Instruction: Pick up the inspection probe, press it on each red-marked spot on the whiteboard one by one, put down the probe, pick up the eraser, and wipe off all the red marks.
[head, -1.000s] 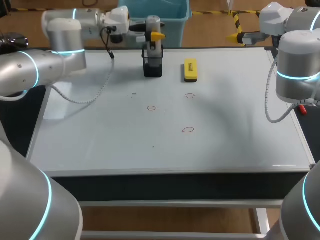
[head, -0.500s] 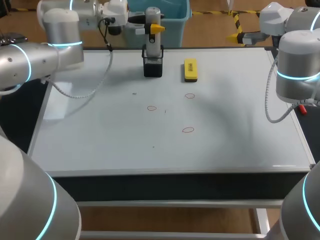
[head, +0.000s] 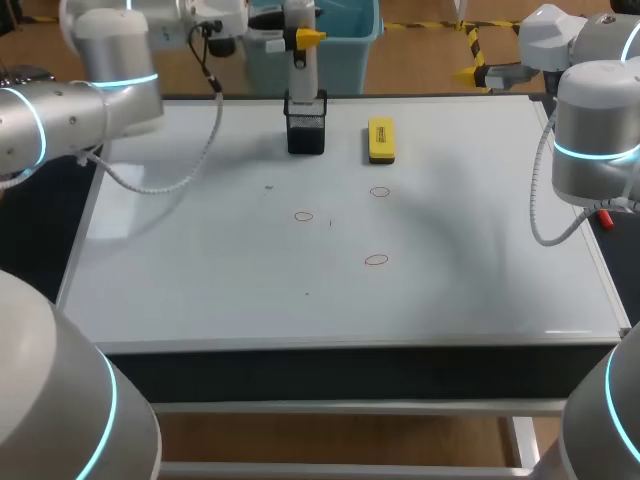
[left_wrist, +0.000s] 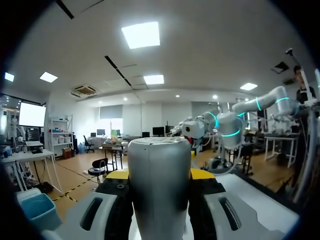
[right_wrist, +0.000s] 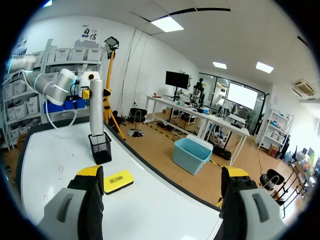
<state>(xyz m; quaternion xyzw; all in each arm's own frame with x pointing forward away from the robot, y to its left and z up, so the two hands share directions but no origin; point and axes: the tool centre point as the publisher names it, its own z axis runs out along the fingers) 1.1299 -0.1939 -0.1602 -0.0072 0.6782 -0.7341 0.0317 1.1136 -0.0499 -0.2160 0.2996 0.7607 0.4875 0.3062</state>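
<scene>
The inspection probe (head: 303, 68), a silver cylinder, stands upright with my left gripper (head: 303, 38) shut on it; its lower end is at the mouth of the black mesh holder (head: 306, 128). In the left wrist view the probe (left_wrist: 160, 190) fills the gap between the yellow fingertips (left_wrist: 120, 174). The yellow eraser (head: 381, 139) lies right of the holder. Three red circles (head: 304, 216), (head: 380, 192), (head: 376, 260) are drawn on the whiteboard (head: 200, 270). My right gripper (right_wrist: 162, 172) hangs open and empty off the board's back right corner, facing the probe (right_wrist: 96, 107), the holder (right_wrist: 101, 147) and the eraser (right_wrist: 119, 181).
A grey cable (head: 160, 180) from my left arm droops over the board's back left. The right arm (head: 590, 140) stands at the board's right edge. The board's front half is bare.
My left gripper has risen with the probe, drawing it up out of the holder. The right arm has not moved.
</scene>
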